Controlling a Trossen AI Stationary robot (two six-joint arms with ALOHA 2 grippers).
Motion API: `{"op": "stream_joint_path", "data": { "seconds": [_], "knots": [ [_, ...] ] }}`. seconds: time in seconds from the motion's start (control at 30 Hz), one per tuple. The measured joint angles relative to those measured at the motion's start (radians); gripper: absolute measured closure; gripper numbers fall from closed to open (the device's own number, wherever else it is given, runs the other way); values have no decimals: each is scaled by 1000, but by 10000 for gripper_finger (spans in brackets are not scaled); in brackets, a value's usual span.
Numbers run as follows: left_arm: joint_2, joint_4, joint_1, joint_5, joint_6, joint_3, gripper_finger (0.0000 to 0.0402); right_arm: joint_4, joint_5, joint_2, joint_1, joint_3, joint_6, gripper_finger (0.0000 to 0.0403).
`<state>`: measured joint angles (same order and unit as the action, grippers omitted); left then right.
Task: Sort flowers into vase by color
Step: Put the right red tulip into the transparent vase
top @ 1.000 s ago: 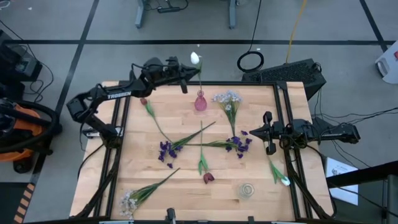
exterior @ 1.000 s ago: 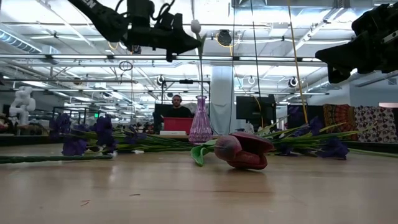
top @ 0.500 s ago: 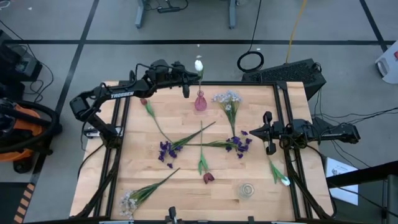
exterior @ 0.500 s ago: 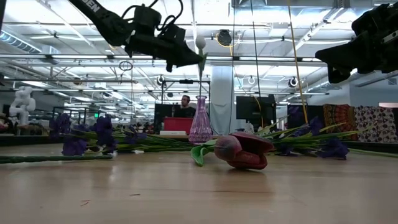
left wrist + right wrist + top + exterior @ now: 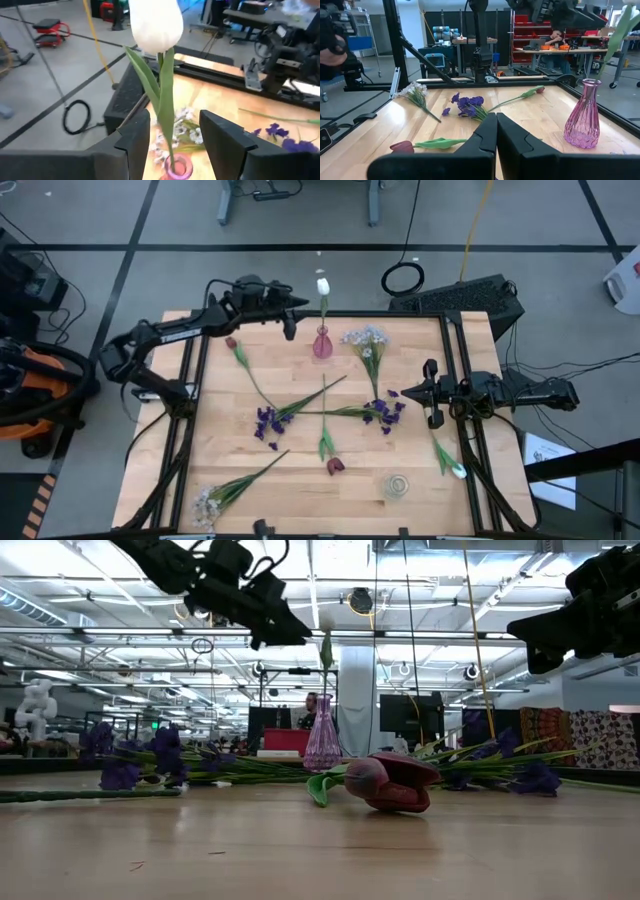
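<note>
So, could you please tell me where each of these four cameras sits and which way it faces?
High view: above the table, looking straight down; both arms show, left gripper beside the white tulip in the pink vase.
Low view: at tabletop height, looking level across; a dark red tulip lies nearest, arms overhead.
Left wrist view: looks past its open fingers at the tulip.
Right wrist view: looks past its shut right gripper across the table.
All four views share the vase.
</note>
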<state>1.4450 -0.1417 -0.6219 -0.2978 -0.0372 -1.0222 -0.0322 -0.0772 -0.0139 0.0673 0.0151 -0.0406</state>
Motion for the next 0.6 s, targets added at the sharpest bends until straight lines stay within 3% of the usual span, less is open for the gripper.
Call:
{"op": "stream_joint_path", "data": {
  "seconds": [0.23,0.6],
  "knots": [
    [-134,140,3,149,9,0,224,0,0,0,0,0,0,403],
    [-278,529,82,349,392,0,223,0,0,0,0,0,0,403]
  ]
}}
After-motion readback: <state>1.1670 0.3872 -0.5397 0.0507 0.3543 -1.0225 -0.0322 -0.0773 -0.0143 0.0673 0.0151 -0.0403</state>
